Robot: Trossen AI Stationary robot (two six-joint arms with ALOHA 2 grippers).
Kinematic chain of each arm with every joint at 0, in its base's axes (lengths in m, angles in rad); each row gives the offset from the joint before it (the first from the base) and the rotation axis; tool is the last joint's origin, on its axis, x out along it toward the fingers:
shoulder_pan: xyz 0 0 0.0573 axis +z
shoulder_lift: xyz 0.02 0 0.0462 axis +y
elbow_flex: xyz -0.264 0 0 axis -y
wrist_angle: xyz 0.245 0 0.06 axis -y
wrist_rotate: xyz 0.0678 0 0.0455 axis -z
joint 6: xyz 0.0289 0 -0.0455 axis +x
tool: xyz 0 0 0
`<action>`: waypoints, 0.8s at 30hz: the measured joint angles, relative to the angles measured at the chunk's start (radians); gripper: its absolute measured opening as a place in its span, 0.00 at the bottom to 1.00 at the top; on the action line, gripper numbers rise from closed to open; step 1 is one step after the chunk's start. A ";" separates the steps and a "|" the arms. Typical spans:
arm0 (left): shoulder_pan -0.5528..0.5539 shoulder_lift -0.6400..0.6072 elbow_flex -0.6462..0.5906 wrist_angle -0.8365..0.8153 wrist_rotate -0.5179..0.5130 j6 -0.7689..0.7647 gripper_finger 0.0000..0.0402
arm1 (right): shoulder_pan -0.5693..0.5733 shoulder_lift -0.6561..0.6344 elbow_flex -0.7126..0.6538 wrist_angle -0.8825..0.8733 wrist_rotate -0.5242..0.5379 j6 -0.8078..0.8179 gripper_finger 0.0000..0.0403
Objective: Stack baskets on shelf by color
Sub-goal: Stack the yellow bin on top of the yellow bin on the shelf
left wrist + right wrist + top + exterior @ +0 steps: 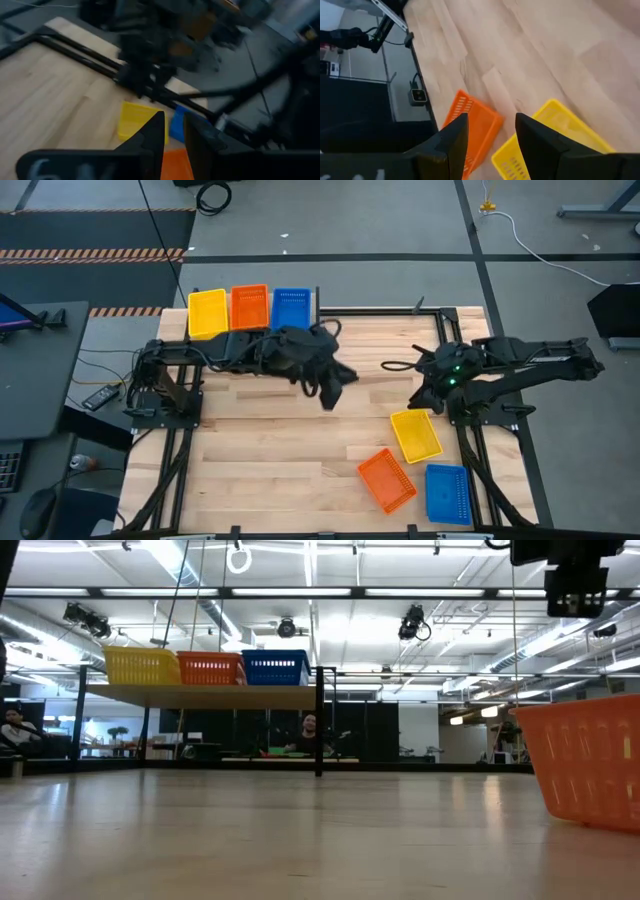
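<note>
The table carries the shelf along its far edge, behind the left gripper. On the shelf stand a yellow basket, an orange basket and a blue basket side by side; the pictures do not show how many are stacked in each or what lies inside.

Just below the right gripper, whose fingers are spread with nothing between them, lies a loose yellow basket, empty. On its near side lie a loose orange basket and a loose blue basket, also empty. The left gripper's fingers stand slightly apart, holding nothing.
</note>
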 joint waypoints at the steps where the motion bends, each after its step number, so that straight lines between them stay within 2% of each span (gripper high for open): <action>1: -0.006 0.000 0.000 0.001 0.008 0.013 0.19 | 0.004 0.000 -0.006 0.013 0.001 0.021 0.43; 9: -0.009 -0.002 0.000 0.138 -0.037 0.096 0.18 | 0.022 -0.014 -0.008 0.168 0.113 0.092 0.43; 12: -0.001 -0.004 0.000 0.138 -0.044 0.090 0.19 | 0.022 -0.017 -0.008 0.199 0.153 0.106 0.43; 20: -0.010 0.009 0.001 0.055 -0.111 0.085 0.18 | 0.068 -0.013 -0.008 0.189 0.112 0.115 0.43; 24: -0.015 0.026 0.000 0.021 -0.173 0.036 0.17 | 0.112 -0.014 -0.008 0.161 0.009 0.116 0.43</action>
